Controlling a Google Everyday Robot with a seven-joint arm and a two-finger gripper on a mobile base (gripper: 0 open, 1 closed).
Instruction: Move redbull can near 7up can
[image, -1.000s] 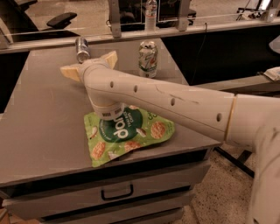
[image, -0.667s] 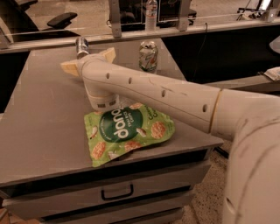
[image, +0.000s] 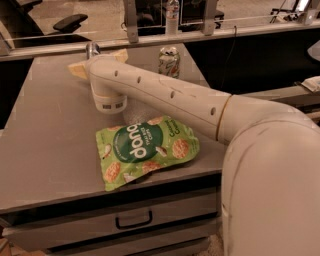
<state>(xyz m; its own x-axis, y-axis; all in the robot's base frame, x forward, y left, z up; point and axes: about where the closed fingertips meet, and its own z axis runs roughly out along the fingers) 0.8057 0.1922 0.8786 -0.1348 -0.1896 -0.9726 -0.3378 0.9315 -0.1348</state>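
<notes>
One high, close camera looks down the arm (image: 170, 95) toward the far-side gripper (image: 96, 61).

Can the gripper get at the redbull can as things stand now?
Probably yes. The gripper is open at the back of the table, right at the redbull can, with nothing visible between them. The 7up can stands apart to the right.

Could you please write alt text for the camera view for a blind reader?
A robot arm reaches across a grey table, its end effector open at the slim redbull can near the far edge. The 7up can stands apart to the right, and a green snack bag lies in front.
</notes>
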